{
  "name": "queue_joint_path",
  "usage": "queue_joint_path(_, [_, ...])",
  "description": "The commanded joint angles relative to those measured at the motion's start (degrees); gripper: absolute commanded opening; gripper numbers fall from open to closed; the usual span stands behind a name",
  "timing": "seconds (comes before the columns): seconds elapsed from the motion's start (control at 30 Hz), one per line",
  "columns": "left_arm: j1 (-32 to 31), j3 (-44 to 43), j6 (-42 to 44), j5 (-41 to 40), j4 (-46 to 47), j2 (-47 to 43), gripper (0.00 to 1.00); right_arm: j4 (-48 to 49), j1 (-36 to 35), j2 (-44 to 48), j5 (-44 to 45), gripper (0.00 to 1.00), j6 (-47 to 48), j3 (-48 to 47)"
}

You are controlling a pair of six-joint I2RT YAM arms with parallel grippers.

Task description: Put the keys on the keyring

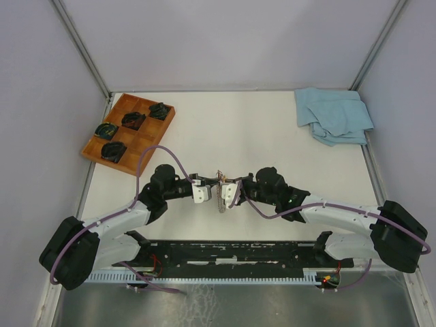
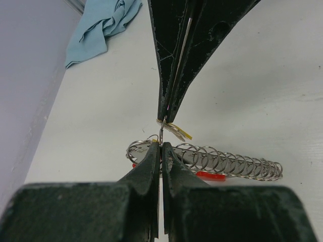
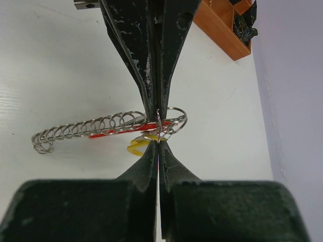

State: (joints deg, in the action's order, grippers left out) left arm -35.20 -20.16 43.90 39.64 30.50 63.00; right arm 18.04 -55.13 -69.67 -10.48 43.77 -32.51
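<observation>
My two grippers meet tip to tip at the table's middle. The left gripper (image 1: pixel 216 189) (image 2: pixel 160 145) is shut on the thin ring of the keyring (image 2: pixel 160 133), seen edge-on. The right gripper (image 1: pixel 227 191) (image 3: pixel 159 143) is shut, with a yellow-headed key (image 3: pixel 135 147) (image 2: pixel 177 132) at its tips, touching the same ring (image 3: pixel 158 126). The silver chain (image 3: pixel 81 129) (image 2: pixel 232 164) and the red strap (image 3: pixel 112 133) (image 2: pixel 209 175) hang from the ring, below both grippers (image 1: pixel 221 201). Other keys are not clearly visible.
A wooden tray (image 1: pixel 146 146) (image 3: pixel 219 27) with several black coiled items stands at the back left. A blue cloth (image 1: pixel 334 116) (image 2: pixel 103 22) lies crumpled at the back right. Grey walls close in the table on three sides.
</observation>
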Motion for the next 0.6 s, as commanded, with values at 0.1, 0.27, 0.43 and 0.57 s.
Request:
queue_joint_path(0.1, [-0.4,-2.0,2.3,4.7,1.0,0.0,0.03,4.7,-1.0,-0.4,-3.7,0.0,-0.5,-3.5])
queue_joint_path(0.27, [-0.4,-2.2,2.4,5.2,0.4,0.0,0.03,4.6,-1.0,-0.5,-4.5,0.01,-0.1,-3.8])
queue_joint_path(0.43, [-0.4,-2.3,2.5,5.4,0.1,-0.2,0.03,3.5,-1.0,-0.7,-5.4,0.01,0.5,-4.6])
queue_joint_path(0.57, [-0.5,-2.4,2.5,5.4,0.1,-0.4,0.03,3.5,-1.1,-0.9,-6.3,0.01,0.2,-4.9])
